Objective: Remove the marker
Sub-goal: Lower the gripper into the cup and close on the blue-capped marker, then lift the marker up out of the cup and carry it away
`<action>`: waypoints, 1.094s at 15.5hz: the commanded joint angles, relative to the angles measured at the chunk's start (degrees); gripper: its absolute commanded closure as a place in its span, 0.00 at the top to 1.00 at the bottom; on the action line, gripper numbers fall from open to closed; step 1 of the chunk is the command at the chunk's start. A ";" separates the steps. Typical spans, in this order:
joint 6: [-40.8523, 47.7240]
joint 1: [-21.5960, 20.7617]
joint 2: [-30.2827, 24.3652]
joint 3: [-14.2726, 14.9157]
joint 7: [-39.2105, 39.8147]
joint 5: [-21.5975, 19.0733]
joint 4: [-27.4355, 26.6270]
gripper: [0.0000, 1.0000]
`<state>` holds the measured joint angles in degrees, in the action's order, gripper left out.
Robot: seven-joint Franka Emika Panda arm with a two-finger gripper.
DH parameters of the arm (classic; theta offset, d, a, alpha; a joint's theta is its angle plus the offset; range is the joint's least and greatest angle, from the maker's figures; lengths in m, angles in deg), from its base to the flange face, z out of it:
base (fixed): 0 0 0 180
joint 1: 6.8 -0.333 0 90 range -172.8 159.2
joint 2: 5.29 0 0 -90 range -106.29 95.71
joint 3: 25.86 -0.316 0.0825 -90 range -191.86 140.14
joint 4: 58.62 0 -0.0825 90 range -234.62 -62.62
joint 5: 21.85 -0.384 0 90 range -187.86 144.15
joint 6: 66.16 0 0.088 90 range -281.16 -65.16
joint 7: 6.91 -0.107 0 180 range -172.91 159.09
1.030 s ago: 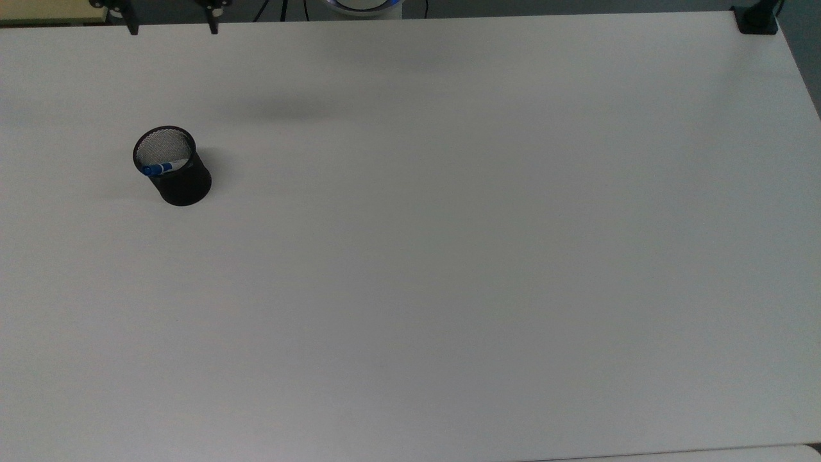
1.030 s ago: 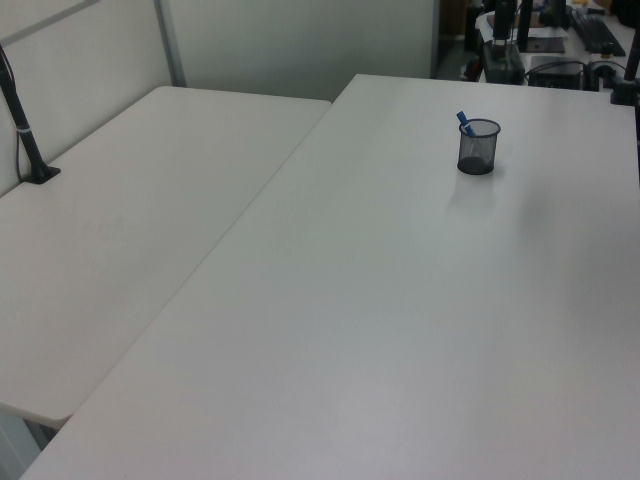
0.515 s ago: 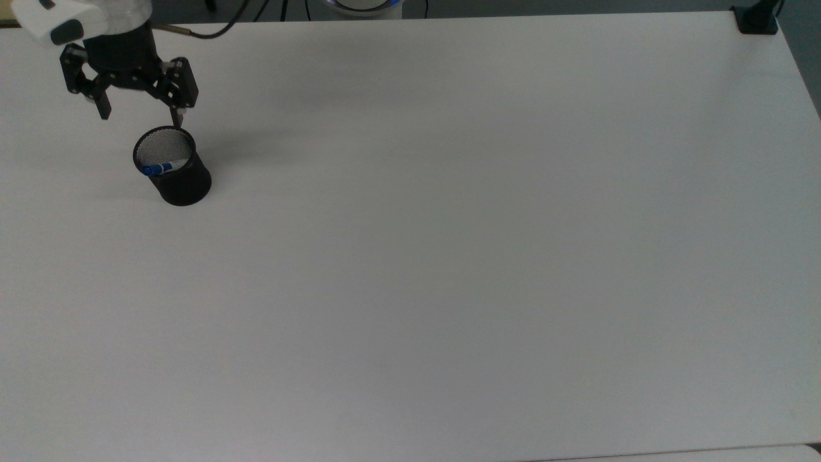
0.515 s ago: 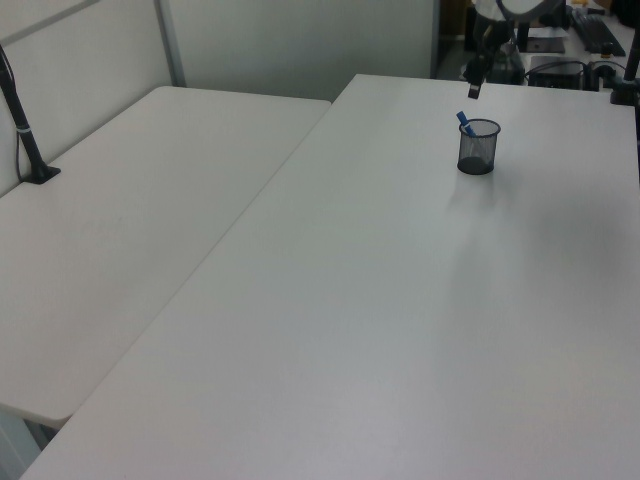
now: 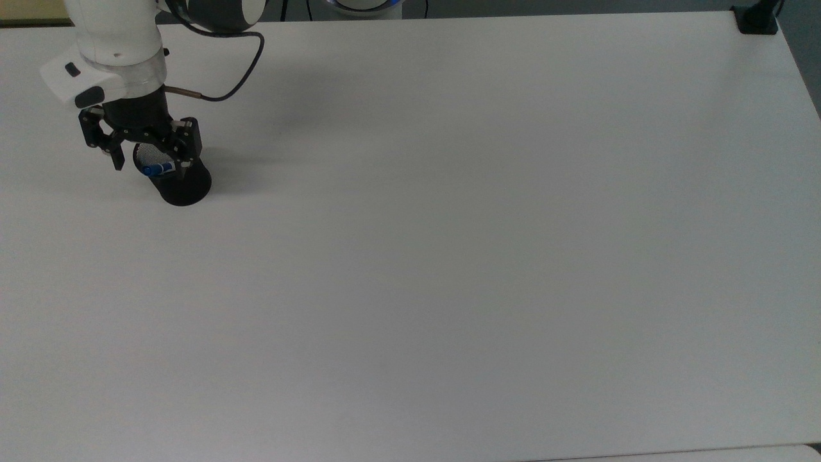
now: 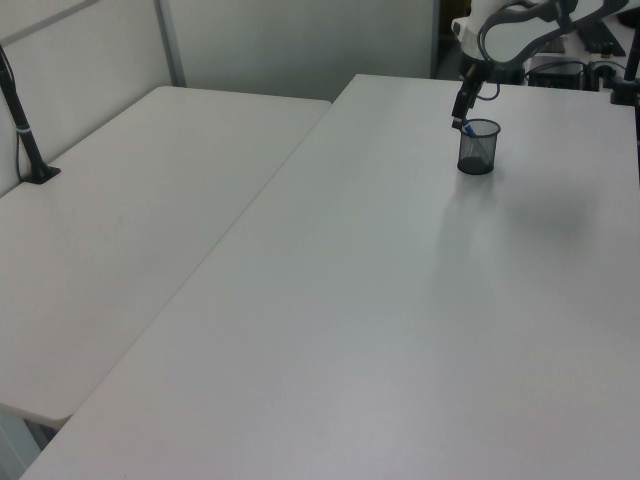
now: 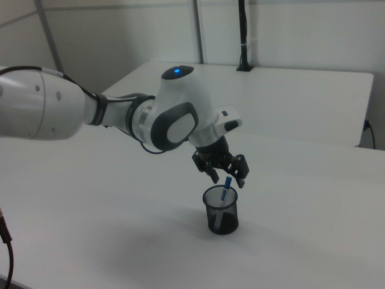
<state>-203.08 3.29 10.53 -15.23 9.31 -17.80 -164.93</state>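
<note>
Inside the black mesh cup [image 7: 221, 210] stands the marker [image 7: 226, 186], leaning against the rim with its blue cap poking up just above the edge, and I've got the gripper [image 7: 224, 172] right over that cap, fingers spread wide on either side of it, nothing held. I'd judge the marker light and stiff, with a smooth barrel that could slip, so I want to pinch it on the cap or just below, where it stands clear of the mesh, and lift straight up along its lean so the light cup doesn't tip or come along. Looking at the right view, I get the marker's tilt and how much of it clears the rim. Looking at the top view, I see down into the cup [image 5: 173, 178], the marker [image 5: 156, 169] lying across its mouth, with the gripper [image 5: 151, 160] straddling the rim. Over on the left view, gripper [image 6: 465, 108] and cup [image 6: 477, 146] sit far off across the white table [image 6: 380, 300].
</note>
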 commanded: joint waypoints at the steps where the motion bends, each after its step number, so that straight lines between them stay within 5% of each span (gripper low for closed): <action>1: -2.21 0.19 -0.26 0.09 -1.11 -2.46 -0.48 0.23; 2: -1.86 0.28 -0.44 0.17 -1.11 -3.87 -0.22 0.00; 11: 4.62 0.63 -6.76 0.17 -0.58 -5.73 1.97 0.00; 17: 24.74 -0.86 -10.11 -0.61 2.32 -5.73 14.88 0.00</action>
<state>-188.38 3.82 1.50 -15.47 9.46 -22.79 -156.37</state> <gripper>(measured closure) 0.824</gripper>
